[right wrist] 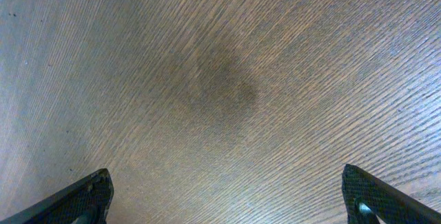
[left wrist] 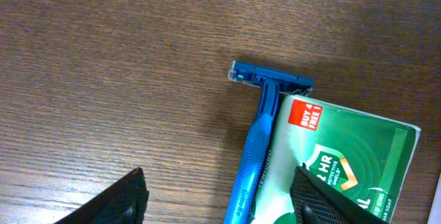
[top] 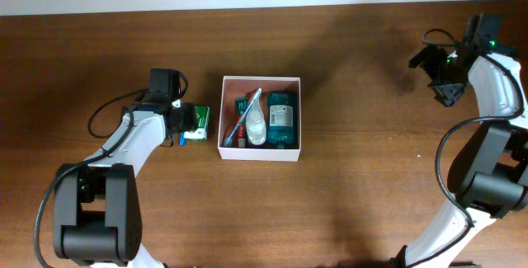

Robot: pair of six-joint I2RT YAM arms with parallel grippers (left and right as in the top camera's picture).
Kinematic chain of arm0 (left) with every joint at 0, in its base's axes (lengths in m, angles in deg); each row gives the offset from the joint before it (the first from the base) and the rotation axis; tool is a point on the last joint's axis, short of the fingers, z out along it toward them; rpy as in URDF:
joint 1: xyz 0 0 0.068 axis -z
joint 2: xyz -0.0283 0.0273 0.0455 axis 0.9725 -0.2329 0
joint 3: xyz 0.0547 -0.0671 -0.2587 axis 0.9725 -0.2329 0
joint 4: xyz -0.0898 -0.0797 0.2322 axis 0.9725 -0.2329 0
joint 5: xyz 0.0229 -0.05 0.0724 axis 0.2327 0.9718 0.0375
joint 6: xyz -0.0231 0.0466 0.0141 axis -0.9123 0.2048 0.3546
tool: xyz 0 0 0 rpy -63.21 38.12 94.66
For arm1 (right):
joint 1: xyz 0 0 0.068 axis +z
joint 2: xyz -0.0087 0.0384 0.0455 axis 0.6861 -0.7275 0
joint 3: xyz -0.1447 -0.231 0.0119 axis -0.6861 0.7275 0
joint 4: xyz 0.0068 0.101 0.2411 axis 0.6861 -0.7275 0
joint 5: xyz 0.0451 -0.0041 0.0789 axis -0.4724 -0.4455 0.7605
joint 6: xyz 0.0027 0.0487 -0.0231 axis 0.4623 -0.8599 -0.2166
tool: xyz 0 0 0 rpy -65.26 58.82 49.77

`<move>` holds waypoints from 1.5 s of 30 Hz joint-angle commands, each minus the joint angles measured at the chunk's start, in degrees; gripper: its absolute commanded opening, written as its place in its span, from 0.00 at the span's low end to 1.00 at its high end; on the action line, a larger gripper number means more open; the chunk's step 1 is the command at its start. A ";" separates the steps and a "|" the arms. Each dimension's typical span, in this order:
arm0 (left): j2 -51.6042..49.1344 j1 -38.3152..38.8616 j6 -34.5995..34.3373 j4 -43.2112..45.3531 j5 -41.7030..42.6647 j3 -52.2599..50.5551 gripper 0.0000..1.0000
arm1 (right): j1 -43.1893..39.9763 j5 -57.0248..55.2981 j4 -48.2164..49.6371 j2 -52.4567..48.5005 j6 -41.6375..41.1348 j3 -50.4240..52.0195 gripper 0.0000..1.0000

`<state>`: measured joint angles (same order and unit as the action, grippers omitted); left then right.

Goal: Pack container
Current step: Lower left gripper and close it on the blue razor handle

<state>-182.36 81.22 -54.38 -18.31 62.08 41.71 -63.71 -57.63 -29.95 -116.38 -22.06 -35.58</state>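
**Item 1. Container.** The square shallow cardboard box with white outer walls and a reddish-brown inside stood near the middle of the dark brown wood-grain table, just right of the left arm's gripper. Inside lay a dark teal bottle with a pale label against the right wall. A white plastic bottle lay beside it, and a blue-and-white toothbrush lay slantwise over that bottle. A small red-and-green item lay along the left side, too small to identify.

**Item 2. Blue plastic disposable razor.** It lay flat on the table outside the box, with its handle touching the edge of the carton next to it.

**Item 3. Small green-and-white cardboard carton.** It lay flat on the table, between the razor and the box's left wall, with a red "BUY 4 FREE" patch at one corner.

**Item 4. Left gripper.** It was poised over the razor and carton. The fingers stood apart and held nothing; one black fingertip was over bare wood and the other over the carton.

**Item 5. Right gripper.** It was at the far right of the table, well apart from the box. The fingers were spread wide over bare wood, with nothing between them.
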 commanded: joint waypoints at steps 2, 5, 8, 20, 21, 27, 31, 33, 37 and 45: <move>-0.61 -0.48 -0.33 -0.13 -1.70 -0.59 0.68 | -0.28 -0.72 0.00 0.09 0.37 -0.17 0.99; -0.61 -0.48 -0.33 -0.11 -1.66 -0.59 0.67 | -0.28 -0.72 0.00 0.09 0.37 -0.17 0.99; -0.48 -0.48 -0.28 0.33 0.68 -0.59 0.64 | -0.28 -0.72 0.00 0.09 0.37 -0.17 0.99; 1.18 -2.34 1.44 1.33 8.15 -0.59 0.62 | -0.28 -0.72 0.00 0.09 0.37 -0.17 0.99; 1.33 -2.78 1.46 1.31 8.31 -0.59 0.63 | -0.28 -0.72 0.00 0.09 0.37 -0.17 0.99; 1.42 -6.01 1.46 1.11 12.22 -0.59 0.62 | -0.28 -0.72 0.00 0.09 0.37 -0.17 0.99; 1.40 -6.32 2.16 0.70 11.89 -0.61 0.57 | -0.28 -0.72 0.00 0.09 0.37 -0.17 0.99; 1.22 -6.29 2.80 0.68 11.87 -0.66 0.55 | -0.28 -0.72 0.00 0.09 0.37 -0.17 0.98; -0.07 -6.29 2.78 0.72 11.89 -0.66 0.55 | -0.28 -0.72 0.00 0.09 0.37 -0.17 0.99; -3.32 -6.16 2.78 1.40 13.03 -0.66 0.48 | -0.28 -0.72 0.00 0.09 0.37 -0.17 0.99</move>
<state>-184.02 75.01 -52.41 -17.30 73.29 41.71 -63.71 -57.63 -29.95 -116.38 -22.04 -35.58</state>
